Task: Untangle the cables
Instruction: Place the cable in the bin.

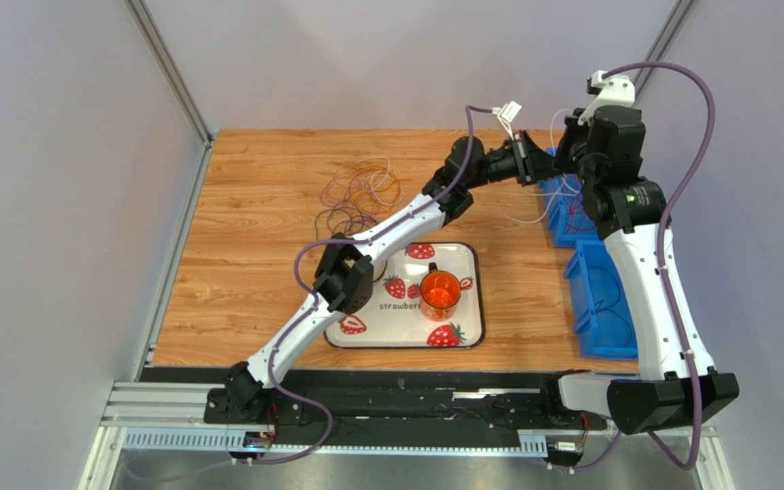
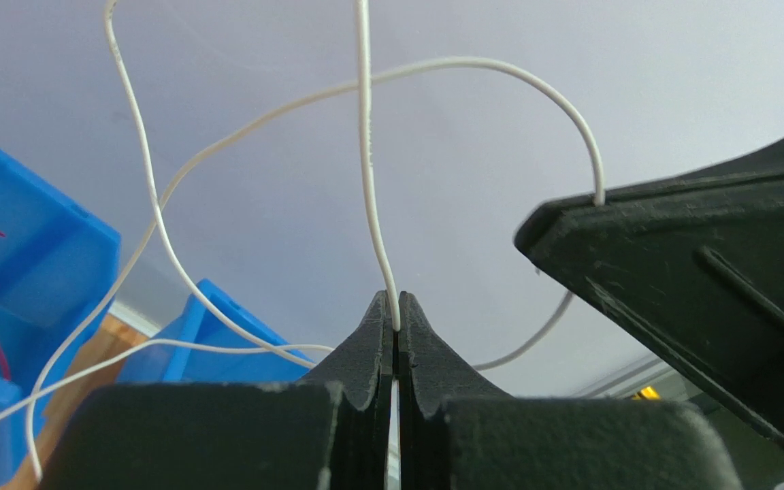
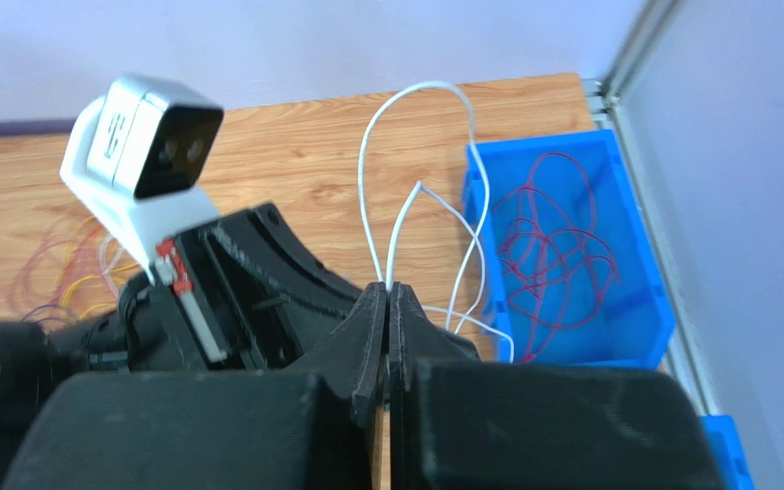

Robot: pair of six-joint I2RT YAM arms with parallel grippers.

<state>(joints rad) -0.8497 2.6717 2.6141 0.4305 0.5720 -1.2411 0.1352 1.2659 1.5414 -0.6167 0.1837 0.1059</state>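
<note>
My L gripper (image 2: 395, 316) is pinched tight on 1 thin white wire (image 2: 366, 153); R gripper (image 3: 387, 296) clamps 1 too, prob the same. Tangled purple, orange, yellow wire loops (image 1: 360, 194) lie on wood table (image 1: 253, 255); reddish wires (image 3: 555, 245) in blue plastic bin (image 3: 570, 352).

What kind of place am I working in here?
Probably a lab robot cell, not a home: a wooden tabletop boxed in by plain grey panels, a metal rail at the near edge, and blue sorting bins along the right.
</note>
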